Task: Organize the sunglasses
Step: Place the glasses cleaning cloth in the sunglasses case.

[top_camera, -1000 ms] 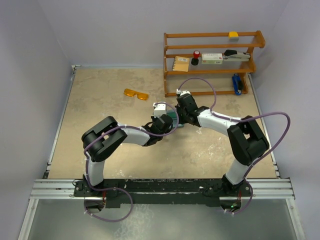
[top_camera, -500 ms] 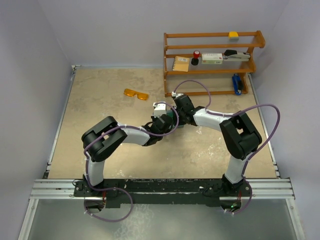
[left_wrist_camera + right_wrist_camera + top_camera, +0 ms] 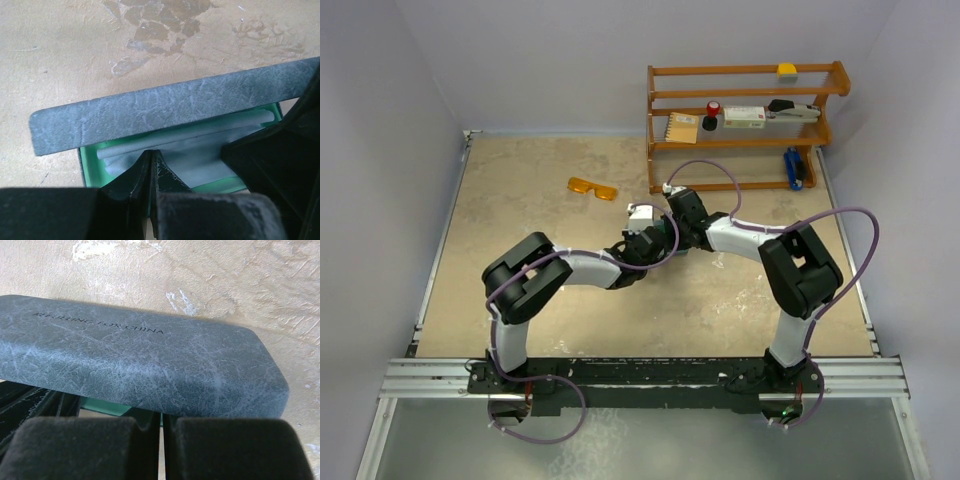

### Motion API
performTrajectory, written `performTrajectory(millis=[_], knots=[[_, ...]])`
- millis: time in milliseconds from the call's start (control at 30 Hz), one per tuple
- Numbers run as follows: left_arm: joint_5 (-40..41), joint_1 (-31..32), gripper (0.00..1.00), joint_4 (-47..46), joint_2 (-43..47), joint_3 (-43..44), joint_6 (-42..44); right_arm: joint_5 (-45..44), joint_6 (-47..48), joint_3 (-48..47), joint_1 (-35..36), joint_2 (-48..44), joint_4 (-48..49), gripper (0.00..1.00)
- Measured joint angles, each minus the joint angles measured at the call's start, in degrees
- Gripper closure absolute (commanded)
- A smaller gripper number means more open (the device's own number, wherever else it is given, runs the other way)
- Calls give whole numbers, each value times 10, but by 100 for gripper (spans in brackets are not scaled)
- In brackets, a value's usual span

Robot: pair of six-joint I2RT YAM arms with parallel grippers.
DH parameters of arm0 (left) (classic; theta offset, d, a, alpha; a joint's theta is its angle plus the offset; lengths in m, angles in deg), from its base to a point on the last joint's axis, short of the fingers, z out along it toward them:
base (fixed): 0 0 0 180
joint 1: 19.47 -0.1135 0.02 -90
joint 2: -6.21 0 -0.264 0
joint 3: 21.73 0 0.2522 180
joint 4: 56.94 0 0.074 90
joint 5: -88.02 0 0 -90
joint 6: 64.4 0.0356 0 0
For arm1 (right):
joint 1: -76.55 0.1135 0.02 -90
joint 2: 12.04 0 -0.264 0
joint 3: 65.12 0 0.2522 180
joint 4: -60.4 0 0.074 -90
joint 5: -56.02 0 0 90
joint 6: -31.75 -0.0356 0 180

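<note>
1. The sunglasses (image 3: pixel 593 188) lie flat, far-left of the case (image 3: pixel 165 110) and well apart from it, long side running left to right.
2. Our left gripper (image 3: pixel 151 162) is closed tight at the open case, on the blue cloth (image 3: pixel 200 155). We cannot tell if it holds it. This arm is nearer.
3. Our right gripper (image 3: pixel 161 432) is closed tight and empty, under the case's lid.

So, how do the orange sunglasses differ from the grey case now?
Colour: the sunglasses are translucent orange; the case is blue-grey outside, green inside. Place: the sunglasses lie alone; the case sits between the left end effector and the right end effector. State: the case is open, a pale cloth inside; the sunglasses are outside it. Both are on the table.
</note>
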Motion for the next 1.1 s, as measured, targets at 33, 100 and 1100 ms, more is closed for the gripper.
performTrajectory(millis=[33,100,1100], knots=[[2,0,100,4,2,0,0,0,0,-1,0,0,-1,100],[6,0,100,11,5,-2,0,-1,0,-3,0,2,-2,100],[9,-9,100,65,68,-51,2,-3,-3,-4,1,3,0,100]])
